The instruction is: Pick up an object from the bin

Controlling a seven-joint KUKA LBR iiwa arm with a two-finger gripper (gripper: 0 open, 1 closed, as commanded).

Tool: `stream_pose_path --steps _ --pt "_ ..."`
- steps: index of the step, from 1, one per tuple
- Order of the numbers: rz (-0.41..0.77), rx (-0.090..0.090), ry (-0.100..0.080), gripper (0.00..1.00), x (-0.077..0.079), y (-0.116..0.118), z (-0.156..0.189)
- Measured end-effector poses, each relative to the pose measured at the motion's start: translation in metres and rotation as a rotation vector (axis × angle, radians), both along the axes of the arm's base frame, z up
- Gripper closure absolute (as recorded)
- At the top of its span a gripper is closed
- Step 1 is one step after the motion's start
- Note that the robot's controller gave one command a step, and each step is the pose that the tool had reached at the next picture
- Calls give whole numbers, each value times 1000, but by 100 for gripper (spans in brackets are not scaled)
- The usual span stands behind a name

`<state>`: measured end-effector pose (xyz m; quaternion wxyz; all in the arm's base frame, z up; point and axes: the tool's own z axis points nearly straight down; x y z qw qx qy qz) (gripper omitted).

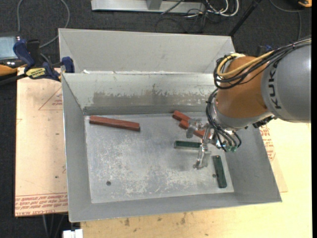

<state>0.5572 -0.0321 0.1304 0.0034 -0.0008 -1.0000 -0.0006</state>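
My gripper point(199, 164) hangs low over the right middle of the bin floor, its tip just above bare metal. A short dark green bar point(186, 144) lies just to its left and slightly behind, partly under the gripper body. A second dark green bar point(219, 171) lies lengthwise to its right near the bin's right wall. A small orange-red block point(180, 118) sits behind the gripper near the back wall, partly hidden by the wrist.
A long red-brown bar point(114, 123) lies at the back left of the floor. The arm and its orange cover overhang the bin's right side. The left and front of the floor are open metal.
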Motion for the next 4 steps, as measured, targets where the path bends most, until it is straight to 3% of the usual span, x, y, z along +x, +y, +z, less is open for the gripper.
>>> stream_pose_path --steps 1,2,3,4 --pt "-104 0 -7 0 4 -3 -62" --pt "-237 0 -9 0 12 8 -60" --pt "-350 0 -5 0 20 -15 -60" --pt "-347 -1 -5 0 20 -14 -60"
